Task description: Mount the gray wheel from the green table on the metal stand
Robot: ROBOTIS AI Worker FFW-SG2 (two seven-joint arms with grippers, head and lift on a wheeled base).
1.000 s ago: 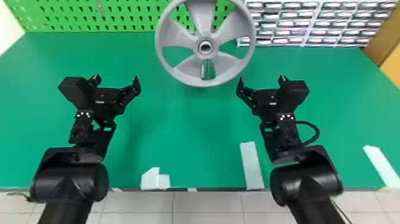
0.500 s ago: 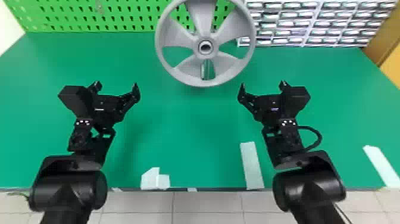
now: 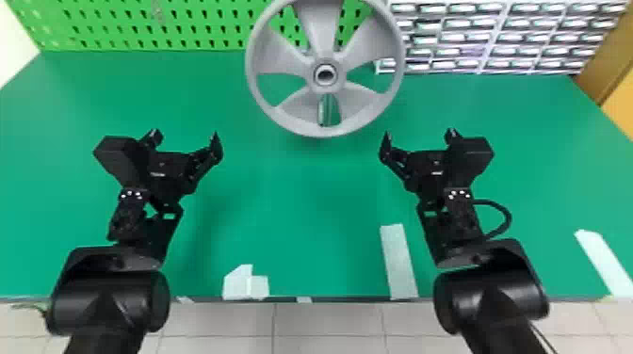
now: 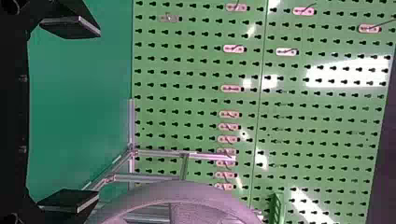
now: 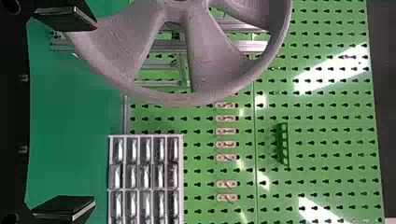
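Wheel [image 3: 325, 88] seen at 12 o'clock in the head view, beyond both grippers, open face turned toward the arms; metal stand [image 4: 149, 177] seen behind it in the wrist views, rails partly covered by rim and spokes. Whether the hub is seated on the stand cannot be told. Left gripper [image 3: 185, 135] placed at about 10 o'clock from the head view's centre, above the table [image 3: 306, 202]; claw spread wide, nothing held. Right gripper [image 3: 419, 134] placed at about 2 o'clock, also spread wide, also empty; rim near its inner finger in the head view, no grip on it. Other things: pegboard [image 3: 117, 23] stood along the back, 11 to 12 o'clock, partly covered by the wheel; pink hooks [image 4: 230, 88] and a small green holder [image 5: 284, 144] fixed on it. Drawer rack [image 3: 492, 35] set between 1 and 2 o'clock, its near left corner overlapped by the rim. In the way: for a view of the stand, the wheel itself, with rails glimpsed between spokes. White tape stuck on the table at 7 o'clock [image 3: 245, 285], between 4 and 5 o'clock [image 3: 398, 261] and between 3 and 4 o'clock [image 3: 603, 263]. Loop of cable [image 3: 505, 219] bulged outward from the right arm. Tiled floor [image 3: 329, 322] seen at 6 o'clock, past the table edge.
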